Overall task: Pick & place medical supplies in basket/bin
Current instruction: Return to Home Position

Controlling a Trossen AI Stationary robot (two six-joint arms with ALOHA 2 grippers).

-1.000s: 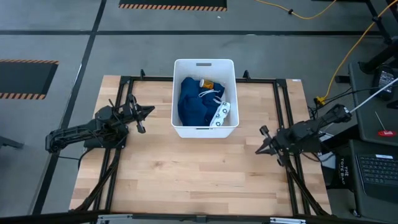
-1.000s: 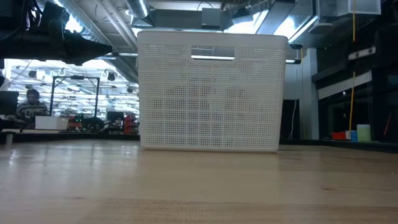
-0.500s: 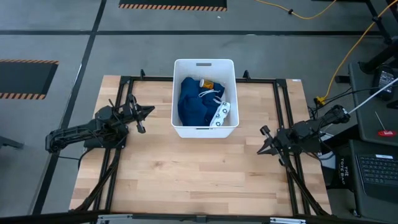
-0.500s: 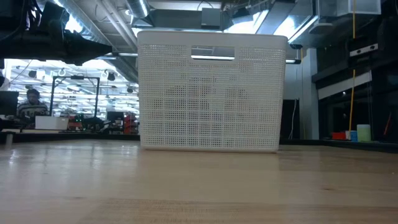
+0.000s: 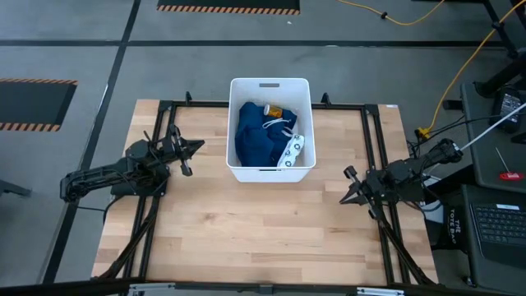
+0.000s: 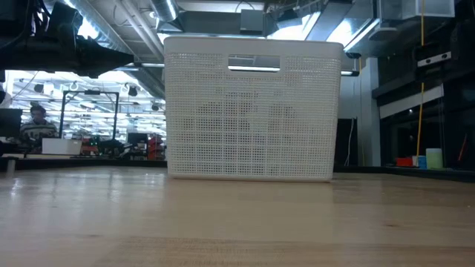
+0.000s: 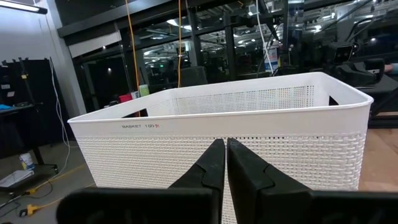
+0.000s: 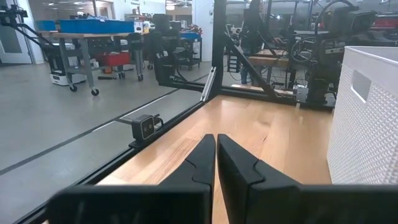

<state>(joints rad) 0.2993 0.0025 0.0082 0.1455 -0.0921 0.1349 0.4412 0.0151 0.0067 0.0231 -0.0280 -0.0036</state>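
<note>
The pale wood of the desk (image 5: 246, 238) lies bare in front of the white bin (image 5: 271, 173). To the right of the bin, a little nearer the desk's front edge than the bin's front wall, the right claw (image 5: 343, 197) hangs over the desk. It is well apart from the bin, with its tips turned toward the bin's side of the desk. In its wrist view this claw (image 8: 216, 138) has both fingers pressed together to a thin seam with nothing between them, and the bin's perforated wall (image 8: 367, 118) is in sight.

To the left of the bin, about level with its middle, the left claw (image 5: 199, 146) points at the bin's left wall, near it but not touching. Its wrist view shows the claw (image 7: 225, 144) closed the same way and empty, with the bin's wall (image 7: 249, 106) straight ahead.

The bin stands upright toward the far side of the desk. From table height the bin (image 6: 252, 111) shows finely perforated walls and a slot handle (image 6: 254, 63) just under the rim.

A dark blue garment (image 5: 253, 136) is bunched inside the bin and covers most of its floor. A white packet (image 5: 292, 150) printed with blue rings lies in the bin's front right corner, against the garment. An amber bottle (image 5: 273, 109) lies at the bin's far end, beside the garment.

On the grey floor beyond and to the right of the bin runs a yellow cable (image 5: 464, 53). Far behind the bin, off to its left, a person (image 6: 33, 122) is in the room.
</note>
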